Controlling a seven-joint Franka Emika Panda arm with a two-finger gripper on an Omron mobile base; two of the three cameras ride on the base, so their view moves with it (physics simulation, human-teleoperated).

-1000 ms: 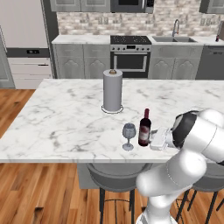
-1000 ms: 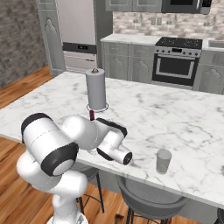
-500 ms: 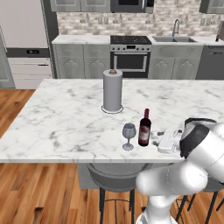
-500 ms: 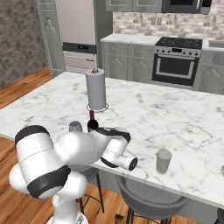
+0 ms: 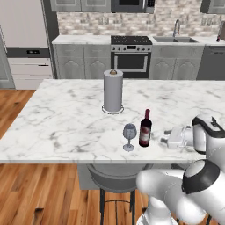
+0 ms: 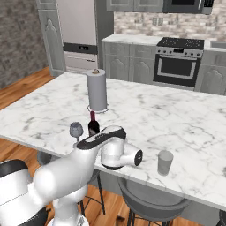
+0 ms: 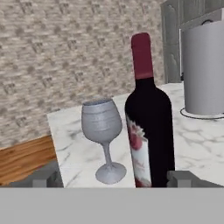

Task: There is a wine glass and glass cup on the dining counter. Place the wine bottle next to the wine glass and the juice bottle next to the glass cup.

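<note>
The wine bottle (image 5: 145, 128) stands upright on the dining counter (image 5: 66, 118), just right of the wine glass (image 5: 129, 136). My gripper (image 5: 165, 138) hovers low over the counter a short way right of the bottle, open and holding nothing. In the hand view the wine bottle (image 7: 148, 122) and wine glass (image 7: 103, 131) stand side by side ahead of the open gripper (image 7: 113, 180). The glass cup (image 6: 165, 162) stands alone near the counter's front edge, right of my arm. My arm partly hides the wine bottle (image 6: 93, 125) beside the wine glass (image 6: 76, 130). The juice bottle is out of view.
A paper towel roll (image 5: 113, 91) stands upright behind the bottle, mid-counter. Grey stools (image 5: 116, 176) sit under the front edge. A stove, cabinets and a sink line the far wall.
The hand has drawn back to the right, away from the wine bottle, which stays standing beside the wine glass. The jaws remain open.
</note>
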